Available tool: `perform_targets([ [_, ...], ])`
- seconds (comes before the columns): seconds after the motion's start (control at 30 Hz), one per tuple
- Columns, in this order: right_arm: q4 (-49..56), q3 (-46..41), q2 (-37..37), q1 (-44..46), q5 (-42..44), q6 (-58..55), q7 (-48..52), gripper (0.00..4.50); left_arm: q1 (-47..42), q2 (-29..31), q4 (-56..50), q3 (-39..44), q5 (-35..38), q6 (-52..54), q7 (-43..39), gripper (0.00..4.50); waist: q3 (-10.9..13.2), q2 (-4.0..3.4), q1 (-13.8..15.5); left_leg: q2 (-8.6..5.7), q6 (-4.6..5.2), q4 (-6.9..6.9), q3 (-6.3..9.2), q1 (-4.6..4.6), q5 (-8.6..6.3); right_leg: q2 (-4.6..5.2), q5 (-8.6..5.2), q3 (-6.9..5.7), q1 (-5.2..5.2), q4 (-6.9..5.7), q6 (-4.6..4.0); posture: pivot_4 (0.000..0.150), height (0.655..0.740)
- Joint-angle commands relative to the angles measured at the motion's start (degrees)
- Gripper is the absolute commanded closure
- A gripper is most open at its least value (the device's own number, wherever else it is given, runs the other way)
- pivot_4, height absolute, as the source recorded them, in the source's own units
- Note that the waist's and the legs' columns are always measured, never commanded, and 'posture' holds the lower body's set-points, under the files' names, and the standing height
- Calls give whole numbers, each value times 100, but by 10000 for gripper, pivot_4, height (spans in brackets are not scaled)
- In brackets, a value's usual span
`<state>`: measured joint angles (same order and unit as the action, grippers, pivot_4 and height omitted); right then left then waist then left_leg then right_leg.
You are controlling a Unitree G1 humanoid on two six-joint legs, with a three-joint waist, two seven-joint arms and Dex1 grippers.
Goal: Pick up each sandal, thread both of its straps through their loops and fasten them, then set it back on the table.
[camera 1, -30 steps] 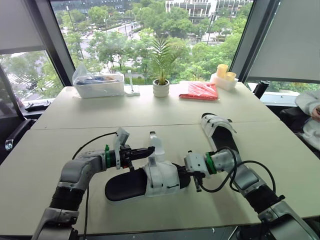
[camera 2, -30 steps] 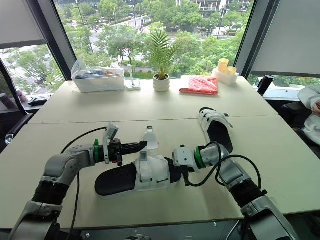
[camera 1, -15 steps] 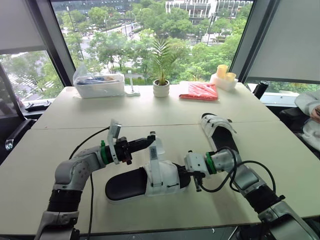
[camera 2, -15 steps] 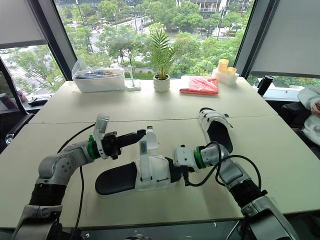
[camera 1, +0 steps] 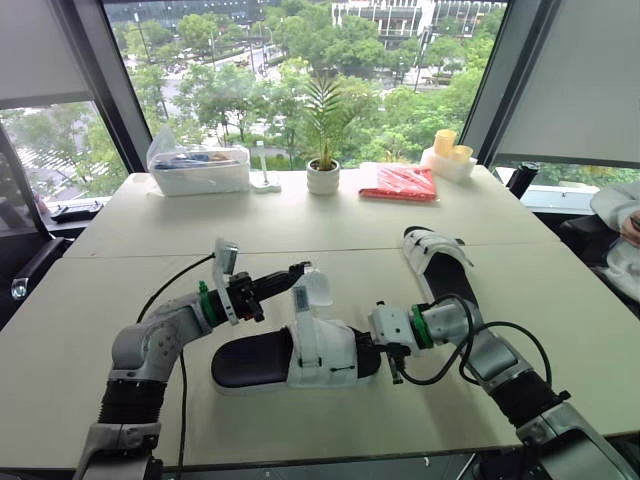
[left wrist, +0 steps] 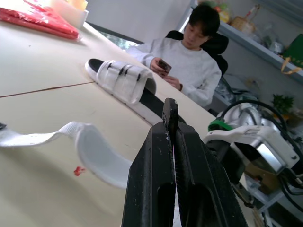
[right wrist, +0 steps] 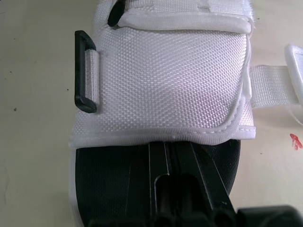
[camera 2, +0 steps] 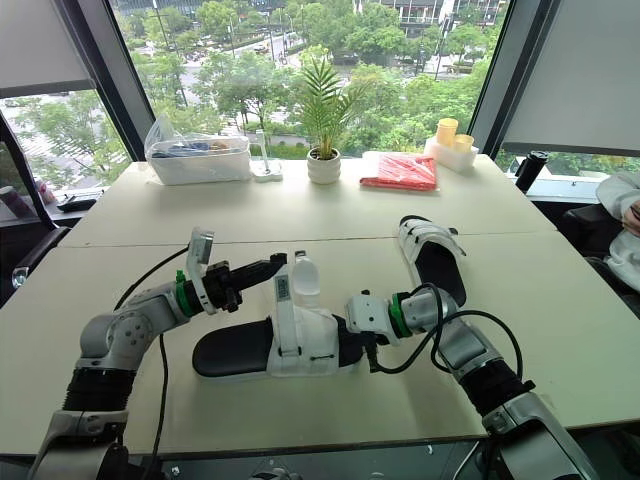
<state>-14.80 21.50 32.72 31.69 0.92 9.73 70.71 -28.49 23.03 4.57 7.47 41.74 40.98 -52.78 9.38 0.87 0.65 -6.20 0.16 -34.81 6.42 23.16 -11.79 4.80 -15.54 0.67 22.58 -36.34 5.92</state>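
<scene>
The near sandal (camera 1: 322, 358), with a black sole and white upper, lies flat on the table in front of me. One white strap (camera 1: 318, 289) curls up loose from its far side, and a second strap (camera 1: 298, 303) stands upright beside it. My left gripper (camera 1: 303, 269) hovers just above and left of the curled strap (left wrist: 94, 151), shut on the tip of the upright strap. My right gripper (camera 1: 386, 350) is shut, its tips (right wrist: 166, 146) resting on the black footbed at the edge of the upper. A black loop (right wrist: 85, 71) sticks out from the upper's side. The second sandal (camera 1: 437, 262) lies farther right.
Along the far edge of the table (camera 1: 560, 300) stand a plastic box (camera 1: 197, 168), a potted plant (camera 1: 322, 175), a red packet (camera 1: 398, 183) and yellow cups (camera 1: 447, 148). A seated person (left wrist: 189, 61) is beyond the right end of the table.
My left gripper has risen. The strap tip stands upright. My right gripper has stayed put.
</scene>
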Motion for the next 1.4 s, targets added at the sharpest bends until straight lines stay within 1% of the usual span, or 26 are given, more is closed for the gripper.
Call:
perform_targets([
  [0.03, -147, 222, 96, -206, -267, -130, 126, 45000, -4, 20, 92, 94, -91, -289, -55, 44754, 0, 0, 2, 0, 0, 0, 0, 0, 0, 0, 0, 0, 0, 0, 0, 1500, 7400],
  [0.4, -99, 213, 105, -219, -266, -168, 117, 45000, -264, -259, 869, -83, -473, -790, -286, 44754, 0, 0, 4, 0, 1, -3, 1, 0, -2, 0, 0, 0, 0, 0, 0, 1500, 7400],
  [0.67, -33, 184, 145, -262, -260, -225, 99, 45000, -460, -358, 798, -56, -372, -718, -391, 44754, 0, 0, 8, 0, 1, -6, 2, 1, -2, -1, 1, 0, -1, 0, 1, 1500, 7400],
  [0.87, -20, 181, 131, -272, -265, -238, 89, 45000, -454, -441, 859, -124, -464, -798, -412, 44754, 0, 0, 8, -1, 3, -9, 2, 1, -3, -1, 3, 0, -2, 0, 4, 1500, 7400],
  [1.07, -51, 190, 101, -240, -272, -228, 82, 45000, -386, -527, 1071, -283, -761, -985, -368, 44754, 0, 0, 8, -1, 3, -10, 2, 1, -3, -1, 3, 0, -4, 0, 5, 1500, 7400],
  [1.4, -56, 197, 95, -258, -286, -214, 52, 45000, -287, -345, 1693, -478, -1462, -1642, -407, 44754, 0, 0, 7, -1, 3, -11, 2, 1, -4, -1, 3, 0, -3, 0, 5, 1500, 7400],
])
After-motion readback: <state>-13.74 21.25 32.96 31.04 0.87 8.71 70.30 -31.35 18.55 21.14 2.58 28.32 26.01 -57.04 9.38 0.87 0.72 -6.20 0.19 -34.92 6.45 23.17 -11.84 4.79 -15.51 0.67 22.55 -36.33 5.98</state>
